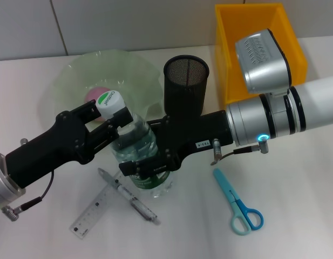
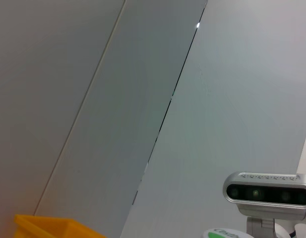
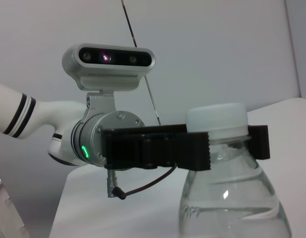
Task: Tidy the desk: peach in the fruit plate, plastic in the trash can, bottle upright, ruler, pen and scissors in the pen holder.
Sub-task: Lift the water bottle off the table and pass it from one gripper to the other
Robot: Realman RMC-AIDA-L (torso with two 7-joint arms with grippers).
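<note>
- Done, as far as shows: a pink peach (image 1: 94, 94) lies in the plate (image 1: 74, 75), at about 10 o'clock on the worktop (image 1: 296, 205).
- Whether any plastic is in the bin (image 1: 296, 46) at 1 o'clock I cannot tell — the right arm's wrist camera covers much of its inside.
- In hand: the bottle (image 1: 139, 156), at the middle of the worktop. It stands near upright, cap (image 1: 109, 102) leaning toward 10 o'clock, base seemingly on or just above the surface. I judge the uprighting nearly finished, not yet released.
- Left tool (image 1: 115, 127): comes in from 8 o'clock, its black fingers clamped on the bottle's neck just under the cap; the right wrist view shows the ribbed pads (image 3: 195, 151) pressed against the neck either side.
- Right tool (image 1: 150, 167): reaches in from 3 o'clock, fingers closed around the bottle's lower body at the green label.
- Left to do — three items still on the worktop, none in the holder (image 1: 186, 89) at 12 o'clock:
  - ruler (image 1: 96, 209) at 7 o'clock;
  - pen (image 1: 128, 195) lying across the ruler's far end, just beside the bottle's base;
  - scissors (image 1: 237, 202) at 4 o'clock, well apart from the rest.
</note>
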